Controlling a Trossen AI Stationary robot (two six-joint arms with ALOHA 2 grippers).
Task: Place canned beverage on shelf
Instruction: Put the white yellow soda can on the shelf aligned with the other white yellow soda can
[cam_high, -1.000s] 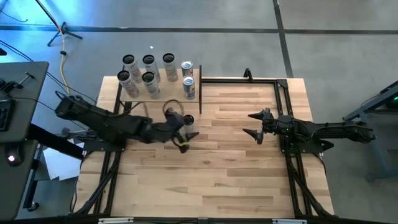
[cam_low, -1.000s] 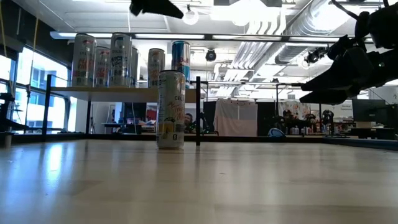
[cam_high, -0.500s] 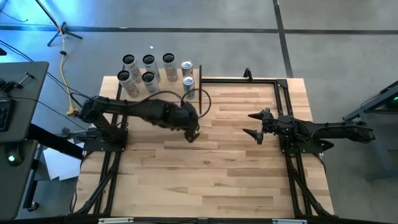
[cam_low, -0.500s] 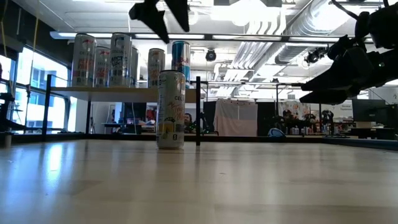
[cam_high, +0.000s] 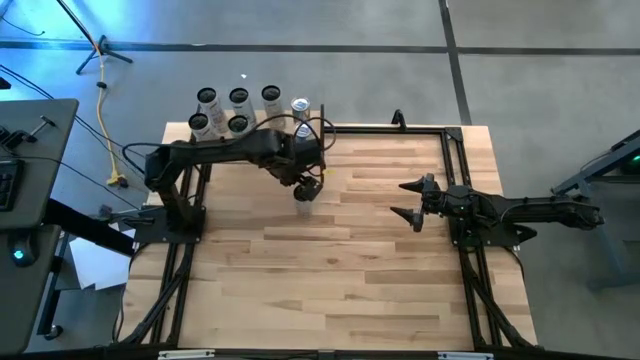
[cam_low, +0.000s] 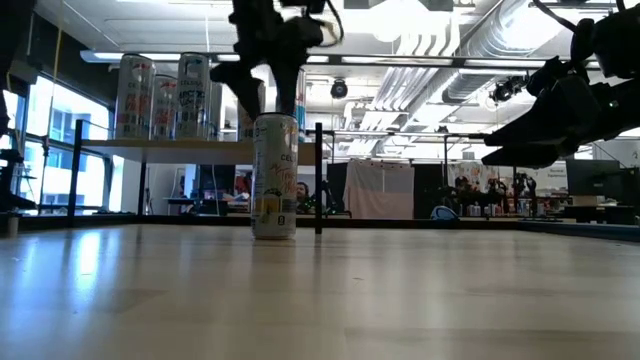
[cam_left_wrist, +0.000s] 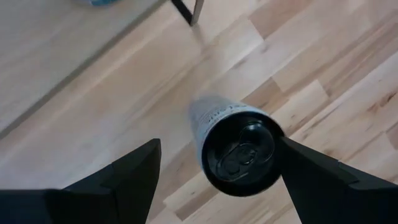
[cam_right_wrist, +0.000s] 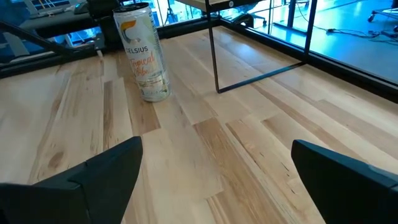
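A tall white canned beverage (cam_low: 275, 175) stands upright on its base on the plank table (cam_high: 350, 270), close to the shelf's near right post. My left gripper (cam_left_wrist: 219, 144) hangs open right above the can's top (cam_left_wrist: 242, 152), pointing steeply down. One finger stands off either side of the can without touching it. The shelf (cam_low: 170, 146) is a pale board on thin black posts at the far left and carries several cans (cam_high: 238, 97). My right gripper (cam_high: 408, 198) waits open over the table's right half, and the can (cam_right_wrist: 143, 53) shows far ahead of it.
A bare black metal frame (cam_high: 385, 128) runs along the far and right sides of the table, with one thin post (cam_right_wrist: 214, 56) just right of the can. The cans on the shelf stand close behind my left arm. The table's near half (cam_high: 330, 300) is bare planks.
My left gripper has swung from the near side of the can toward the far edge. It has tipped from nearly level to pointing steeply down and now hangs over the can's top. The can has not moved.
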